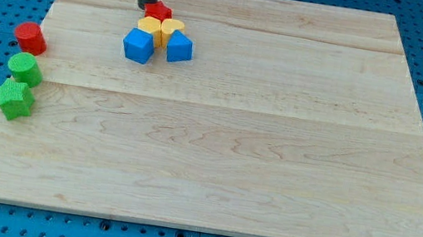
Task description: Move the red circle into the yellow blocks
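Observation:
The red circle (30,37) stands near the board's left edge, far from the yellow blocks. Two yellow blocks, a hexagon-like one (150,28) and a heart-like one (172,28), sit together at the view's top, left of centre. A red block (158,11), star-shaped, touches them from above. A blue cube (138,44) and a blue triangular block (179,47) sit just below the yellow ones. My tip (146,4) is at the upper left of this cluster, against the red block, well to the right of the red circle.
A green circle (25,69) and a green star (13,97) sit below the red circle along the left edge. The wooden board (222,162) lies on a blue pegboard.

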You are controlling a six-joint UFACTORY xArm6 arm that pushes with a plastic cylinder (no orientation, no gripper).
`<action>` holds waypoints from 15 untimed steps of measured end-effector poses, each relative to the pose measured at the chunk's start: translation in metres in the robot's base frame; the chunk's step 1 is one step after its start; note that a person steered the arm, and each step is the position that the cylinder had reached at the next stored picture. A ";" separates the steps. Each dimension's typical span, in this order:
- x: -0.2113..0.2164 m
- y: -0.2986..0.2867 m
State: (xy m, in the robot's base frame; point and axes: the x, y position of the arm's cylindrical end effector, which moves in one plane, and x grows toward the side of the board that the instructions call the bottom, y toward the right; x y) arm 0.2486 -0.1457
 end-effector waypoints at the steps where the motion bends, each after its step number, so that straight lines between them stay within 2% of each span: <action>1: -0.009 -0.073; 2: 0.024 -0.155; 3: 0.031 -0.159; 4: 0.090 -0.154; 5: 0.131 -0.152; 7: 0.152 -0.158; 8: 0.173 -0.121; 10: 0.173 0.041; 11: 0.211 0.049; 13: 0.190 0.179; 14: 0.165 0.174; 15: 0.220 0.187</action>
State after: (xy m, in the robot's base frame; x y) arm 0.4687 0.0416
